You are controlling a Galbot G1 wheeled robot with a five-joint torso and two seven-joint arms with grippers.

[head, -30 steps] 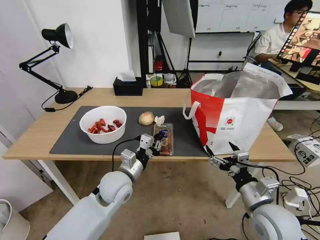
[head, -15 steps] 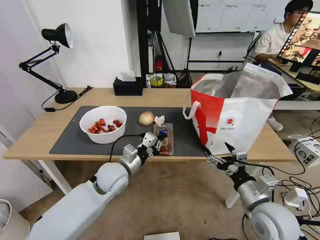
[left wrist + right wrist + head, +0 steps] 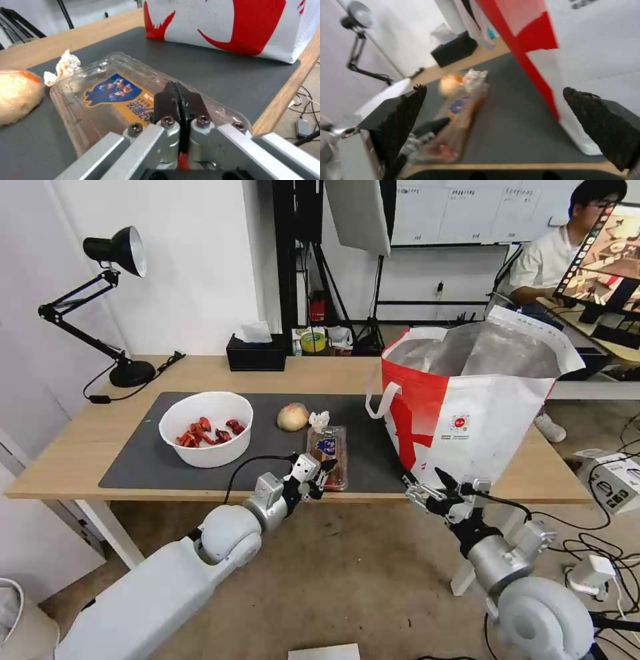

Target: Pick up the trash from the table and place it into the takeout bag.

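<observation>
On the dark mat [image 3: 147, 460] of the table [image 3: 80, 447] stand a white bowl [image 3: 213, 455] with red scraps, a tan wrapped ball [image 3: 293, 417], a crumpled tissue [image 3: 319, 420] and a clear hinged tray [image 3: 328, 447]. My left gripper [image 3: 321, 472] is shut, its tips over the tray's near end [image 3: 110, 100]; the left wrist view shows the fingers [image 3: 166, 100] pressed together. Farther along lie the tissue [image 3: 66, 65] and ball [image 3: 16, 97]. My right gripper [image 3: 433, 490] hangs open at the table's front edge, just before the takeout bag [image 3: 480, 407], which stands open at the right.
A black tissue box [image 3: 257, 355] sits at the table's back edge. A black desk lamp [image 3: 120, 313] stands at the far left corner. The bag's white loop handle [image 3: 379, 400] hangs toward the tray. A person sits at another desk behind the bag. Cables lie on the floor at right.
My left gripper has come down and a little right, at the tray's near end, and shut. My right gripper has shifted a little left along the table's front edge. The trash has not moved.
</observation>
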